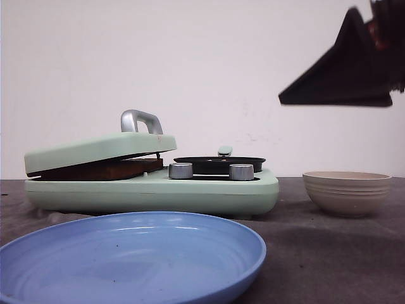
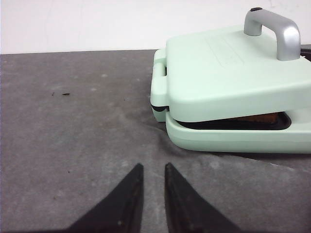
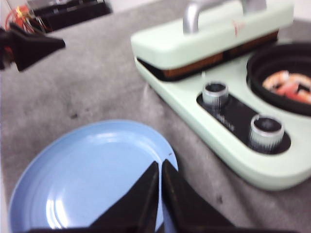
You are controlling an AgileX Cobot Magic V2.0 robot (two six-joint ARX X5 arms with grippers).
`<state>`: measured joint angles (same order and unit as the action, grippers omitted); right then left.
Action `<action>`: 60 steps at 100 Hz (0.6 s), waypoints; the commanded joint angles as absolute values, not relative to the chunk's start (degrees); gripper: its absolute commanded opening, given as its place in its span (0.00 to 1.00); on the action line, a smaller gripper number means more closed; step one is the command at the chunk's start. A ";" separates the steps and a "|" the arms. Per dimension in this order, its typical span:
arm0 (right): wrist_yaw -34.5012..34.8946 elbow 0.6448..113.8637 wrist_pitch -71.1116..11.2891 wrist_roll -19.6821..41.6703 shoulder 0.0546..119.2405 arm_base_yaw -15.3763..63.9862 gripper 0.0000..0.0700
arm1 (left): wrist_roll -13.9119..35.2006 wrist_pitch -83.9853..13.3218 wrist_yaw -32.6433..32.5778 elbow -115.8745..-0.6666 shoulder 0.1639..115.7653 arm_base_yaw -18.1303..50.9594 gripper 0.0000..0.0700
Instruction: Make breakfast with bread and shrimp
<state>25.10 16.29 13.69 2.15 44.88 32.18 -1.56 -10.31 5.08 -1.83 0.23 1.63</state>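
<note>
The bread (image 3: 221, 56) sits pressed inside the toasting half of the mint-green breakfast maker (image 1: 209, 190), its browned edge showing in the gap under the hinged lid (image 2: 228, 77), so it is evidently there to toast while the arms wait off to the sides. The right gripper (image 3: 160, 167) hangs above the near table with its fingers drawn together and nothing between them; it is raised high at the right of the front view, probably so that it clears the appliance and bowl below. Directly under its tips lies the blue plate (image 3: 82, 179), bare and set nearest the robot, a sensible landing spot for finished food. The left gripper (image 2: 153, 170) hovers low over the grey table cloth (image 2: 73, 131) to the left of the machine, its fingers a narrow slit apart and holding nothing; from there it faces the hinge end of the lid. The lid rests tilted, propped a little by the slices, with its silver handle (image 1: 140, 120) upright on top, the natural thing to grasp for opening. To the right of the lid, two metal knobs (image 3: 266, 128) stand on the front panel, and behind them the small black pan (image 3: 284, 77) holds the shrimp (image 3: 286, 85), pink and orange, seemingly cooking alongside. A beige bowl (image 1: 347, 190) stands well apart at the far right, its contents not visible.
</note>
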 commanded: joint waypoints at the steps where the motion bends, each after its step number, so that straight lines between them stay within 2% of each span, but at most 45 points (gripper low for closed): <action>1: 21.17 16.51 12.01 2.55 43.07 32.32 0.00 | -1.96 -10.52 5.61 -0.82 0.19 1.52 0.01; 14: 2.68 16.49 5.41 -2.87 36.88 32.32 0.00 | -1.96 -10.55 5.58 -0.82 0.19 1.52 0.01; 24: -5.08 16.43 0.25 -8.47 31.55 31.27 0.00 | -1.96 -10.52 5.61 -0.82 0.19 1.52 0.01; 32: -7.44 16.01 -3.97 -11.11 26.89 28.93 0.00 | -1.96 -10.52 5.61 -0.82 0.19 1.52 0.01; 40: -7.62 14.98 -7.44 -11.18 22.59 25.52 0.00 | -1.96 -10.55 5.61 -0.82 0.19 1.52 0.01; 60: -7.62 9.32 -7.79 -11.09 10.68 18.76 0.00 | -1.96 -10.52 5.61 -0.82 0.19 1.52 0.01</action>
<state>-7.60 10.76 -8.25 -10.50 13.85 19.79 -1.56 -10.33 5.08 -1.83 0.23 1.63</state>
